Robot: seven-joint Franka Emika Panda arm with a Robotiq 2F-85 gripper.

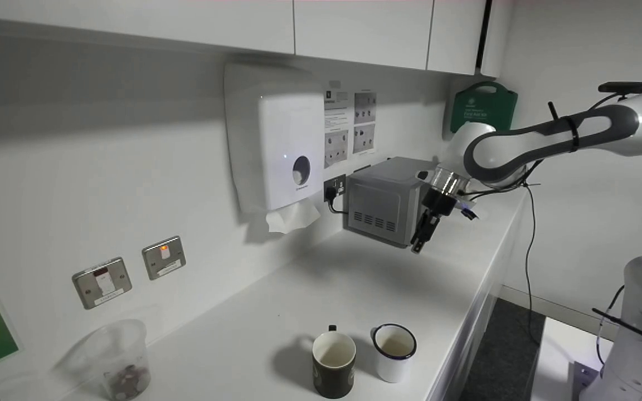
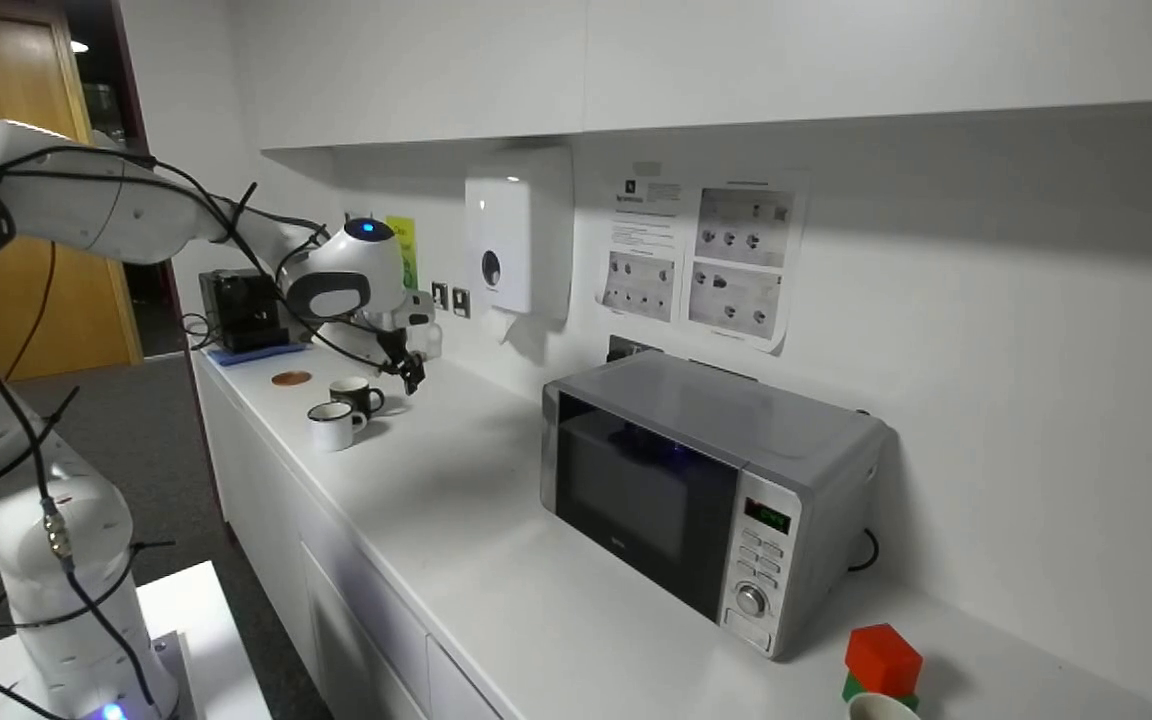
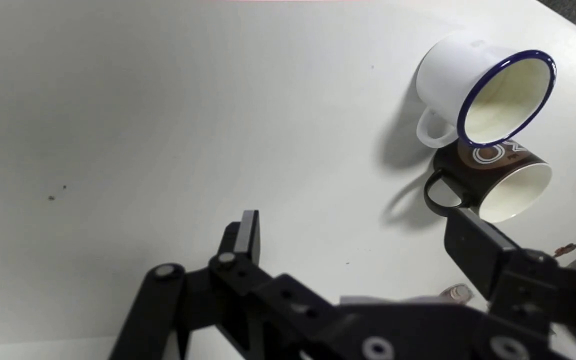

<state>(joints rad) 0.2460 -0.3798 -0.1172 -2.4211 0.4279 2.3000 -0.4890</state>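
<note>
My gripper (image 3: pixel 355 225) is open and empty in the wrist view, its two black fingers wide apart. It hangs above the white counter (image 1: pixel 276 323), pointing down, in both exterior views (image 1: pixel 418 248) (image 2: pixel 411 380). A white mug with a dark blue rim (image 3: pixel 448 80) and a dark mug with a pale inside (image 3: pixel 468 170) stand close together, handles toward the same side. The right finger overlaps the dark mug's edge in the wrist view, but the gripper is above and apart from it. Both mugs, white (image 1: pixel 392 367) and dark (image 1: pixel 332 384), stand upright on the counter.
A grey microwave (image 2: pixel 656 500) stands against the wall. A towel dispenser (image 1: pixel 290 150) hangs over the counter, below wall cupboards (image 1: pixel 360 28). A clear tub (image 1: pixel 126 356) stands by the wall. A brown disc (image 2: pixel 291 378) lies near the mugs; a red block (image 2: pixel 881 660) sits beyond the microwave.
</note>
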